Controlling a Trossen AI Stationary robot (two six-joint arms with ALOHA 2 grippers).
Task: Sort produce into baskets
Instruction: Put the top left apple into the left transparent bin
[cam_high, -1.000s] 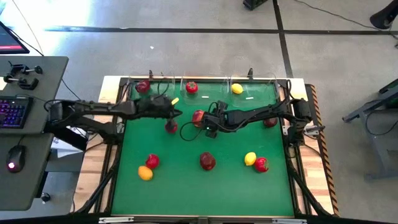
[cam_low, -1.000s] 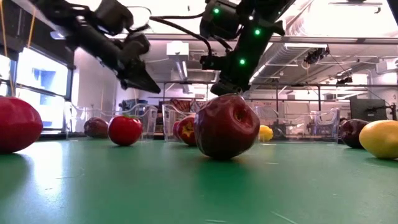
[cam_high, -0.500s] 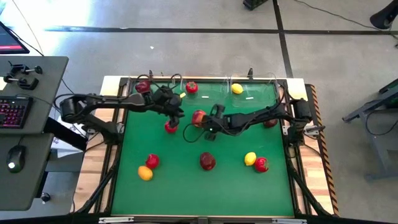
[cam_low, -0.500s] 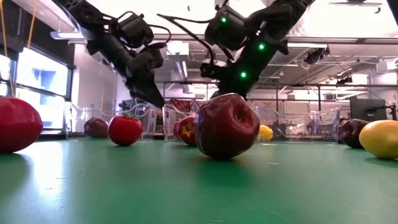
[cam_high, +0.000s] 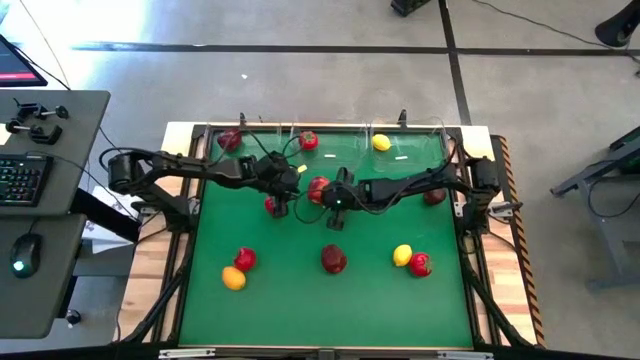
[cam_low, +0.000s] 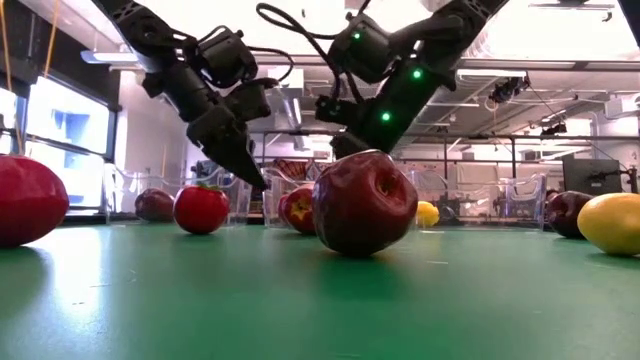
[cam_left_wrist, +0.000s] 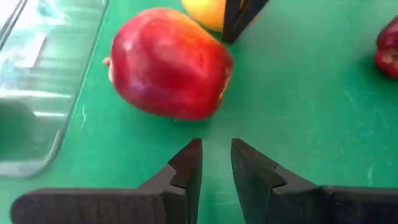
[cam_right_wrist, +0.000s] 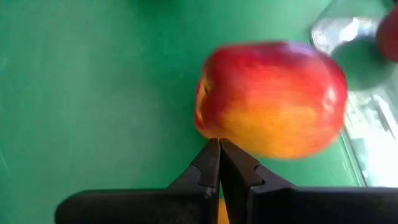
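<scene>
Green mat: matt, cloth-like surface with faint scuffing visible in the left wrist view. Red apple: smooth, glossy skin with bright highlights, plastic-looking. Red-orange apple: smooth, with a softer sheen. Dark red apple: glossy, with a dimpled top. Lemon: smooth yellow skin with a dull shine. Clear bin: transparent, glossy plastic with reflective walls. Left gripper and right gripper: fingers of matt black, smooth plastic-like material. Table edge: pale bare wood, unfinished in appearance.
</scene>
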